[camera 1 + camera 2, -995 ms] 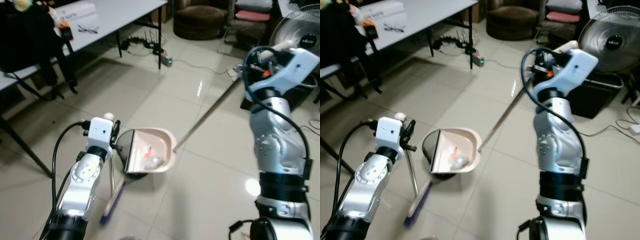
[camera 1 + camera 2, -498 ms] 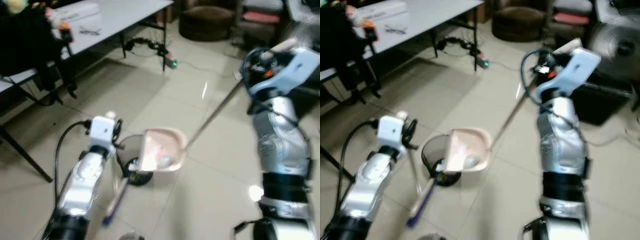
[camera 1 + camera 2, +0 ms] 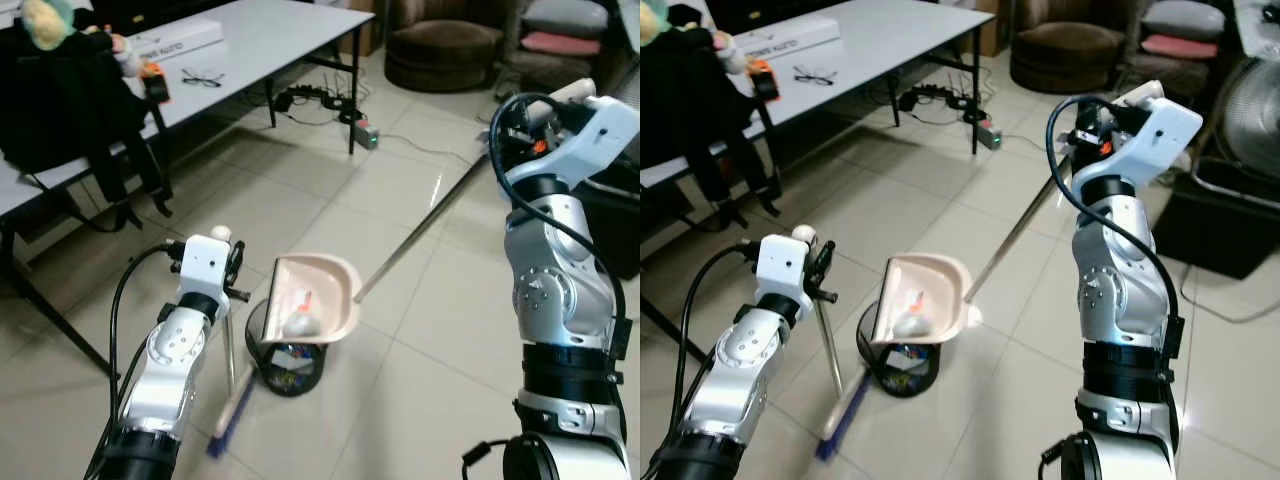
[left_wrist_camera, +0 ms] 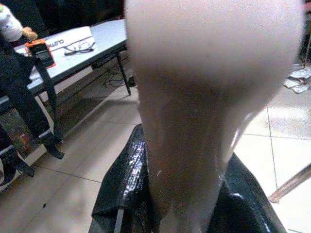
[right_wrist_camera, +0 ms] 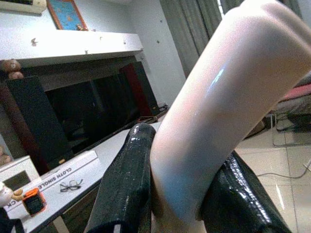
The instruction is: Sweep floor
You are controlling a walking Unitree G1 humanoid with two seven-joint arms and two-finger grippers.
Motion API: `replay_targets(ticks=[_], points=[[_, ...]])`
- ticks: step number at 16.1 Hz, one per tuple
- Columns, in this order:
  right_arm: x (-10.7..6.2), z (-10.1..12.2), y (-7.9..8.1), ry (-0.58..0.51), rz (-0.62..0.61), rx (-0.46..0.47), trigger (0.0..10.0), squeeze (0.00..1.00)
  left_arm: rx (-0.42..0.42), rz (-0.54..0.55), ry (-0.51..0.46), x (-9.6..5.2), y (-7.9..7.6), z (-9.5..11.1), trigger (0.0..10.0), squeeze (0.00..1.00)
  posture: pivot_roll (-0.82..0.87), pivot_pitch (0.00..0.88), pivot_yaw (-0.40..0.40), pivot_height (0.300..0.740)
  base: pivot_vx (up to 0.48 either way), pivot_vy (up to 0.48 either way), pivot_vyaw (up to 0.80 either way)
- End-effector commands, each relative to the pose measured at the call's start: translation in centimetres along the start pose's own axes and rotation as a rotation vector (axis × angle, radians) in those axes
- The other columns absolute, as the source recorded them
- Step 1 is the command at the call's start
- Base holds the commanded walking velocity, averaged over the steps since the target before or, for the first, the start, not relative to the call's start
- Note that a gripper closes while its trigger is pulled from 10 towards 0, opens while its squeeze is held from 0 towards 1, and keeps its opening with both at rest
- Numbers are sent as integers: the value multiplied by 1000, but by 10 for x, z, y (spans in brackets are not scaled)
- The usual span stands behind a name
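I have the right tool (image 5: pixel 175 194) raised high on the right, its two black fingers (image 5: pixel 124 184) pinching the pale top of the dustpan handle (image 3: pixel 420 232), a long rod that slopes down and left across the tiled floor (image 3: pixel 440 360). At its lower end the pink dustpan (image 3: pixel 312 300) is tipped up on edge over the rim of a small black wire bin (image 3: pixel 288 362), with crumpled litter (image 3: pixel 298 322) resting in the pan. The bin stands on the floor in the near middle of the scene, and bits of coloured rubbish show inside it. My left tool (image 4: pixel 180 204) sits near left, just beside the bin, its fingers (image 4: pixel 121 184) closed around a pale handle that blurs across the wrist camera; from the head cameras this looks to be the broom (image 3: pixel 232 410), whose thin metal shaft (image 3: pixel 828 345) drops from the tool to a blue brush head lying on the floor near the bin. Far left, a white tabletop (image 3: pixel 250 40) carries a pair of glasses (image 3: pixel 202 78) and a white box (image 3: pixel 170 38), with a black backpack (image 3: pixel 70 110) at its near end. A power strip (image 3: pixel 363 134) lies on the floor beyond.
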State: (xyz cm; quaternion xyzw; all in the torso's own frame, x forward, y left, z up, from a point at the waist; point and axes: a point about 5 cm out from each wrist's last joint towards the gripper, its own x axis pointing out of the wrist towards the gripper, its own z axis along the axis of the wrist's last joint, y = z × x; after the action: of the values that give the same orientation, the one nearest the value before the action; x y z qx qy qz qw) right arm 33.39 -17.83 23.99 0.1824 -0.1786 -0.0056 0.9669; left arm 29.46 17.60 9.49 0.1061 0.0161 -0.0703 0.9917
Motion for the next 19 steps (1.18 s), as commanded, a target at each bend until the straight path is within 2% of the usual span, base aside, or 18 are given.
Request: replay_targets(ticks=[1, 7, 11, 14, 16, 17, 19], points=[[2, 7, 12, -39, 33, 45, 10000, 0, 35, 19, -30, 1, 8, 7, 10000, 0, -40, 0, 25, 740, 398, 0, 0], [3, 8, 4, -52, -6, 65, 10000, 0, 39, 22, -29, 0, 8, 7, 10000, 0, -39, 0, 26, 740, 0, 0, 0], [3, 9, 5, -76, 7, 43, 10000, 0, 47, 23, -23, -1, 7, 6, 10000, 0, -38, 0, 26, 740, 0, 0, 0], [1, 12, 21, -135, 116, -75, 10000, 0, 52, 16, -23, -2, 5, 6, 10000, 0, -39, 3, 28, 740, 0, 0, 0], [-1, 11, 29, -163, 160, -111, 10000, 0, 53, 15, -23, -2, 5, 6, 10000, 0, -39, 3, 28, 740, 0, 0, 0], [-3, 7, 39, -188, 227, -149, 10000, 0, 54, 14, -22, -2, 5, 6, 10000, 0, -41, 2, 29, 740, 0, 0, 0], [-7, -1, 51, -200, 305, -212, 10000, 0, 55, 12, -22, -2, 4, 6, 10000, 0, -40, 0, 29, 740, 0, 0, 0]])
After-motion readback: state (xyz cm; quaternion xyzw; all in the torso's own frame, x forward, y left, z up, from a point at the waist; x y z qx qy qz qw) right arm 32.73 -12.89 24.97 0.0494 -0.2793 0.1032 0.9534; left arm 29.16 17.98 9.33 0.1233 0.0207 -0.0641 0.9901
